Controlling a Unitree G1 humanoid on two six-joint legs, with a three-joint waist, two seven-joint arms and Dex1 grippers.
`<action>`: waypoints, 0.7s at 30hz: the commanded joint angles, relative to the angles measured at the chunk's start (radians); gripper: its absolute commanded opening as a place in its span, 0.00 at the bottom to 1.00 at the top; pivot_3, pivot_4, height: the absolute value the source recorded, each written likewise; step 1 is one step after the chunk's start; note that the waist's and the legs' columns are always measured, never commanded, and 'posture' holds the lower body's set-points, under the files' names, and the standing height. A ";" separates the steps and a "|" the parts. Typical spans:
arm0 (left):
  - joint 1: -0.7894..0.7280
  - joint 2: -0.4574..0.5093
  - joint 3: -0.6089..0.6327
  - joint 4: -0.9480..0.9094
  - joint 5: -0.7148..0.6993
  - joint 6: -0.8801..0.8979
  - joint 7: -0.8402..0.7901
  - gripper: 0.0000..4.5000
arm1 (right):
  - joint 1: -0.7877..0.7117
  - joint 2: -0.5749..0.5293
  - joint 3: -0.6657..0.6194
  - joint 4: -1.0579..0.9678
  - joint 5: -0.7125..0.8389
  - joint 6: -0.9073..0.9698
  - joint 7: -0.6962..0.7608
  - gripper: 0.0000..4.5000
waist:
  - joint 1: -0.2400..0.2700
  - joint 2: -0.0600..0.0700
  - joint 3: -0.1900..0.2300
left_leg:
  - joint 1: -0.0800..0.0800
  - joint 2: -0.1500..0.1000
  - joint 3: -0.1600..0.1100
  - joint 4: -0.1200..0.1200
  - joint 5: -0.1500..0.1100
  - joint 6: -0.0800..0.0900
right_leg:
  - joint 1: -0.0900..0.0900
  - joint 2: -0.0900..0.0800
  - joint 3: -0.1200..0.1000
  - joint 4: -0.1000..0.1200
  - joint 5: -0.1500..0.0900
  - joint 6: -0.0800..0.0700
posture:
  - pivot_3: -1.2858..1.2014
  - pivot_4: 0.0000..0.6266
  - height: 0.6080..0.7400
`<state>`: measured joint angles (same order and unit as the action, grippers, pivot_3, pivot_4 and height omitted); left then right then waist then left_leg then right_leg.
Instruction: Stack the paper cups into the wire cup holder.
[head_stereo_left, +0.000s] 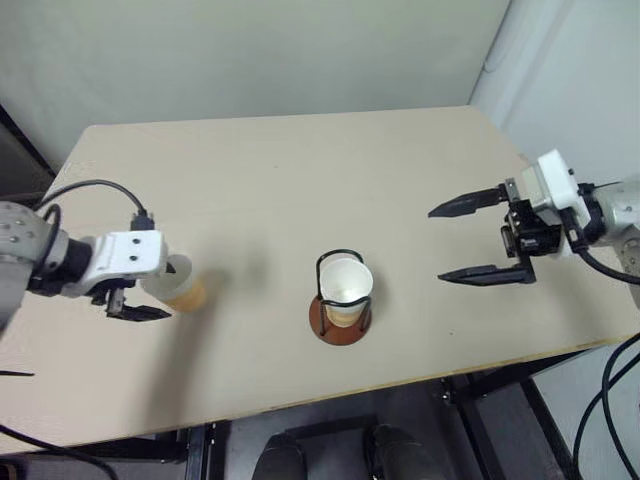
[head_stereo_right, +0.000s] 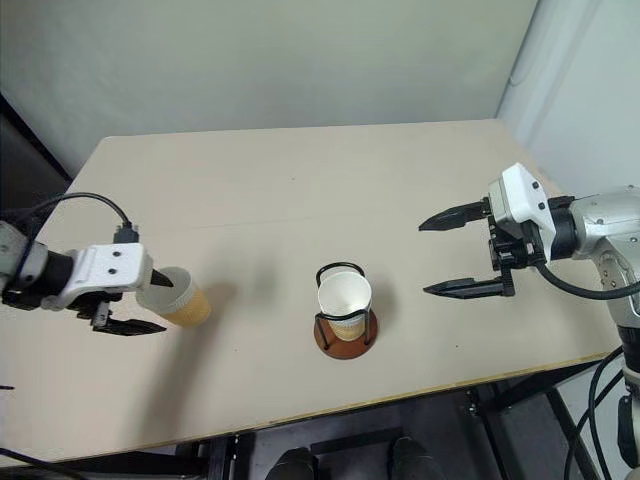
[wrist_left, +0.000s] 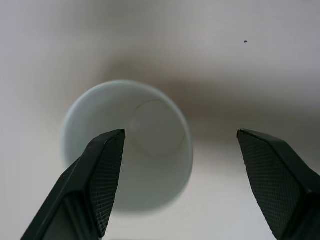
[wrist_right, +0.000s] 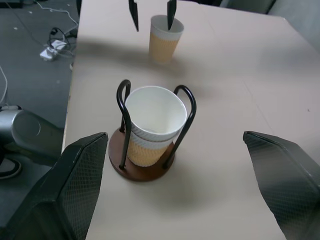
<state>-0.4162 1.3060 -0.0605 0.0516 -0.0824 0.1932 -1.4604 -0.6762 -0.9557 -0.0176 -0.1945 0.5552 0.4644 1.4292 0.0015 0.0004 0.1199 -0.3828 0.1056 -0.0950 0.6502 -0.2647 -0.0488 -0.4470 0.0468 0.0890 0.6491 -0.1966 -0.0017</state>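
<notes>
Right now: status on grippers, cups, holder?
Left gripper open, straddling the rim of the loose cup standing on the table. Right gripper open, empty. Stacked cups sit in the wire cup holder. Nothing between cup and holder.

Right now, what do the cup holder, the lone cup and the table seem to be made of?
Wire cup holder: glossy black metal-looking wire on a reddish-brown disc, possibly wood. Paper cup: matte tan paper, white rolled rim. Table: pale beige, smooth, likely laminate.
</notes>
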 joint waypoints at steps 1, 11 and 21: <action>-0.037 0.001 -0.003 0.007 0.003 -0.017 -0.026 0.65 | -0.002 -0.024 -0.036 -0.039 0.018 0.015 -0.014 1.00 | -0.001 0.000 0.000 | 0.000 0.000 0.000 0.000 0.000 0.000 | 0.000 0.000 0.000 0.000 0.000 0.000 | 0.52 0.24 1.00; -0.069 0.014 0.006 0.022 -0.003 -0.019 -0.056 0.01 | 0.003 -0.031 -0.039 -0.047 0.010 0.020 -0.035 1.00 | -0.001 0.000 0.000 | 0.000 0.000 0.000 0.000 -0.001 0.001 | 0.000 0.001 0.000 0.000 0.000 0.001 | 0.52 0.24 1.00; -0.488 -0.108 0.027 -0.054 -0.305 0.080 -0.153 0.01 | 0.027 -0.079 -0.108 -0.040 0.048 0.017 -0.006 1.00 | 0.016 -0.001 0.000 | -0.002 0.000 -0.001 0.004 -0.001 0.001 | 0.002 0.001 0.000 -0.001 0.001 0.002 | 0.52 0.24 1.00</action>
<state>-0.8152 1.2180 -0.0436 0.0342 -0.3036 0.2469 -1.5730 -0.6495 -1.0003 -0.0522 -0.2216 0.5700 0.4880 1.4057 0.0177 -0.0005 0.1196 -0.3850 0.1045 -0.0956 0.6549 -0.2655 -0.0475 -0.4450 0.0472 0.0893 0.6478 -0.1960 -0.0002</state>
